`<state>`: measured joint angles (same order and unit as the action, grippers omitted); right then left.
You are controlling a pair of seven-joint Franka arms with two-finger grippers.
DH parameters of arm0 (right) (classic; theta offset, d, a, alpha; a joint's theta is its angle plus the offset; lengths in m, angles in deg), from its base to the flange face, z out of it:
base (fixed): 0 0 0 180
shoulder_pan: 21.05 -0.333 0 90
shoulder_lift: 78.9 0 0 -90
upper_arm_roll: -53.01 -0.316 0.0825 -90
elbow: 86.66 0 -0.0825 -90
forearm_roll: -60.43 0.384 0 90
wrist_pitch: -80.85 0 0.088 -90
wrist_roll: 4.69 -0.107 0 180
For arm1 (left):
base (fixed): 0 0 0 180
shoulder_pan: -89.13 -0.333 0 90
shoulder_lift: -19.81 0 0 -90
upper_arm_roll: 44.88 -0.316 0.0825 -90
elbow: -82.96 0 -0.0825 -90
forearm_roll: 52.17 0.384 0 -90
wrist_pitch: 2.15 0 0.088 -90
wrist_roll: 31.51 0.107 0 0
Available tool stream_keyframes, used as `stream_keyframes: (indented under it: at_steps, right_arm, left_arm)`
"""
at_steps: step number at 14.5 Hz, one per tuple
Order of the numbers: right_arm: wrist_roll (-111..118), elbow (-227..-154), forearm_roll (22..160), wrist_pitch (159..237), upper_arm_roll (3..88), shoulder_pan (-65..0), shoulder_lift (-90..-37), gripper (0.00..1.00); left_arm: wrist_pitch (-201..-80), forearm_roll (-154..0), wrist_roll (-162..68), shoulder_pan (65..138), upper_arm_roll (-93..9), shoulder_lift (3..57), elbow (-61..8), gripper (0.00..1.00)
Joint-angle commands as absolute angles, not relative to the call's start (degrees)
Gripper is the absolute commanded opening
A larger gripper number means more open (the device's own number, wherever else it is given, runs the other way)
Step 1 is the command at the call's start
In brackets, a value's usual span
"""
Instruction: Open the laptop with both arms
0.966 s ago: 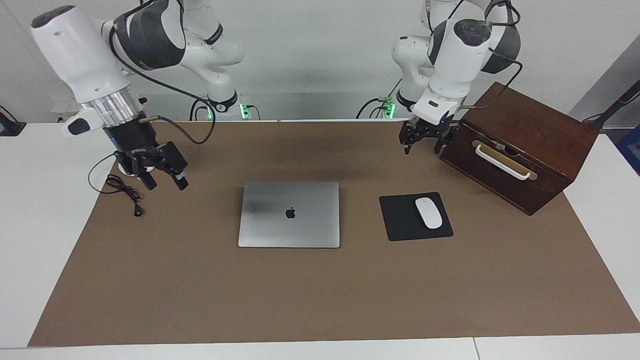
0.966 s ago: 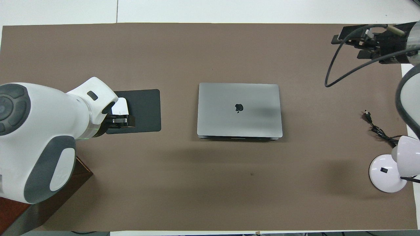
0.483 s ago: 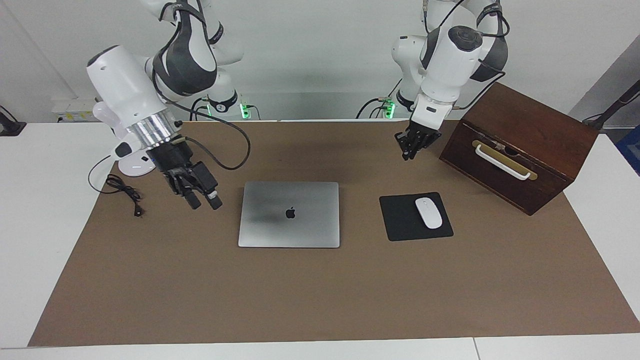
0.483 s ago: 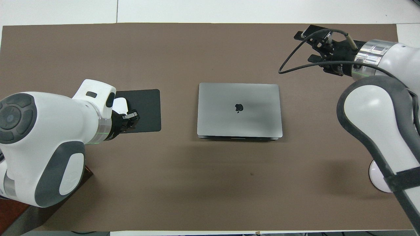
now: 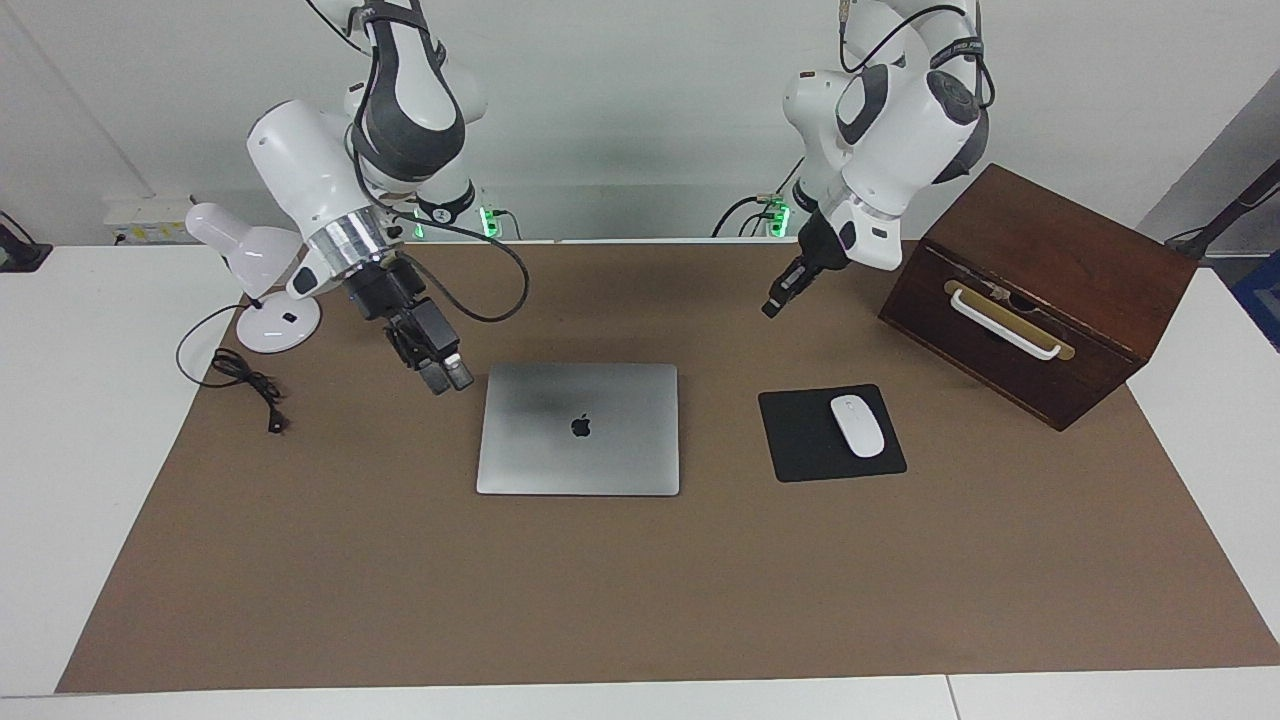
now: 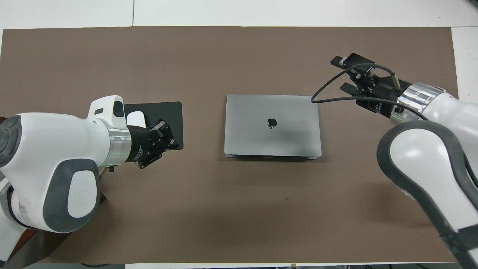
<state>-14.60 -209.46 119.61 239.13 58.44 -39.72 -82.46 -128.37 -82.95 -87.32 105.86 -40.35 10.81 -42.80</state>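
Both arms had swung in toward the laptop (image 5: 578, 428) since a second before: the right gripper (image 5: 447, 378) had dropped from over the lamp cable to hang just beside the laptop's corner at the right arm's end, and the left gripper (image 5: 775, 304) had turned away from the wooden box (image 5: 1040, 295), going from spread fingers to pinched ones. The laptop itself had not budged; it lay shut and flat in the middle of the brown mat (image 5: 640, 590), logo up.

On the right gripper the fingers stood wide apart, holding nothing. The left gripper's fingertips were together, empty, up in the air over the mouse pad's edge between the laptop and the box. A black mouse pad (image 5: 800, 440) with a white mouse (image 5: 858, 426) lay beside the laptop toward the left arm's end, and a white desk lamp (image 5: 255, 285) stood at the right arm's end.

To my eye this was the approach, with no contact yet. Next, I judged, one gripper would need to press the base down while the other caught the lid's front lip, the edge nearest the robots, and lifted.
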Motion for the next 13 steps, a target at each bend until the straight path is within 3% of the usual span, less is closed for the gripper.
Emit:
stream_keyframes:
  at_steps: [1,6,13]
  right_arm:
    - [-13.31,-213.30,125.19,245.71,55.05,-40.83,-84.70,1.00]
    - [-7.77,-214.98,135.57,250.57,52.66,-42.40,-85.84,1.00]
    - [-8.65,-215.07,139.78,250.65,52.57,-42.85,-86.10,1.00]
  left_arm:
    - [-133.80,-90.63,-91.10,106.36,-40.57,11.63,-47.02,0.00]
    - [-145.90,-102.08,-107.40,106.79,-40.49,14.62,-51.51,0.00]
    - [-165.88,-122.62,-118.96,116.80,-40.49,18.14,-55.91,0.00]
